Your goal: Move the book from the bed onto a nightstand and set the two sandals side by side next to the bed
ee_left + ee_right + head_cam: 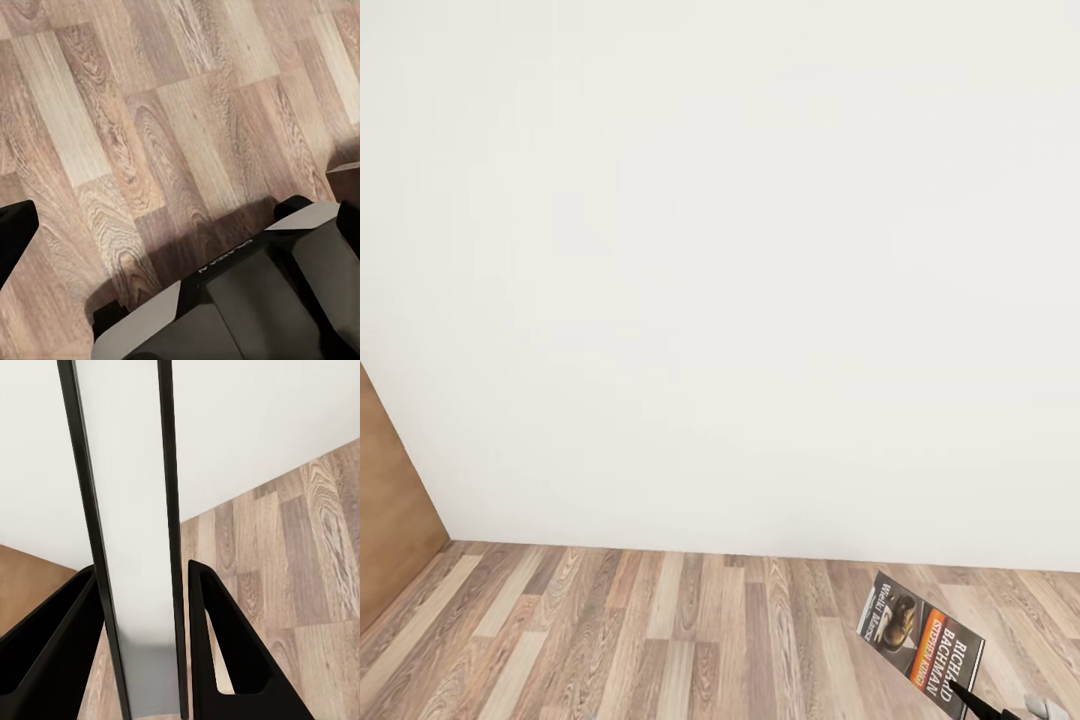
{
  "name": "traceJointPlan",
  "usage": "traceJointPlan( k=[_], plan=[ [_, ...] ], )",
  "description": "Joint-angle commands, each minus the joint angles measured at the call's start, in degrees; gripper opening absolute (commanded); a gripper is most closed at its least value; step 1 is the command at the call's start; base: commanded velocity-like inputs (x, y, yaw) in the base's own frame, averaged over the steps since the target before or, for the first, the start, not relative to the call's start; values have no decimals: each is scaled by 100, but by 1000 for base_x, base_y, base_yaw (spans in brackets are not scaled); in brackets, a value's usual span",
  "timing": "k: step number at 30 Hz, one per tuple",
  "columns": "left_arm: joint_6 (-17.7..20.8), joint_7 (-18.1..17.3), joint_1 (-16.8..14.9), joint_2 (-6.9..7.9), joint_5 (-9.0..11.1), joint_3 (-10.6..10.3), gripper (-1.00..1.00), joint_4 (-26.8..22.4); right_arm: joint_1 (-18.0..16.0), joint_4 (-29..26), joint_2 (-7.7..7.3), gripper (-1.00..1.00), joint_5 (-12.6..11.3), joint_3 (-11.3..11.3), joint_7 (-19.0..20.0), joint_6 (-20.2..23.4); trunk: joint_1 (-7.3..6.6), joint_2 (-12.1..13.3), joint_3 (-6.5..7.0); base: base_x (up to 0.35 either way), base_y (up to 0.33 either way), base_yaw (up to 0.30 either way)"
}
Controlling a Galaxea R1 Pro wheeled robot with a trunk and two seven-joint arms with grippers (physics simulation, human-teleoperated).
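Black tapered fingers [225,660] of the right tool [142,660] pinch the book [135,510] by its pale page edge, a thin flat slab running lengthwise away from them. From the head it [920,642] hangs low right above the plank floor [660,640], glossy dark cover with orange band, long axis slanting toward the white wall [720,250]. The left tool [180,225] is wide open.

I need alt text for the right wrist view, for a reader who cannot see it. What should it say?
The right tool grips the book edge-on between its two black fingers, so the pale page edge runs up the picture between thin dark covers. Behind it are a white wall and a wood-plank floor.
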Motion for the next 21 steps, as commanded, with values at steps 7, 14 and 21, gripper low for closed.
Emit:
traceJointPlan(
  k=[7, 14, 21],
  plan=[
    [-46, -1, -2, 0, -51, -1, 100, 3, -3, 7, 1, -100, -8, -4, 6, -18, 2, -6, -4, 0, 0, 6],
    [-46, -1, -3, -1, -53, -1, 100, 4, -3, 10, -1, -100, -8, -4, -4, -30, 2, -6, -4, 1, 0, 0],
    [-46, -1, -2, -12, -54, -1, 100, 4, -3, 15, 1, -100, -8, -4, -12, -56, 2, -6, -4, 191, 0, 0]
  ],
)
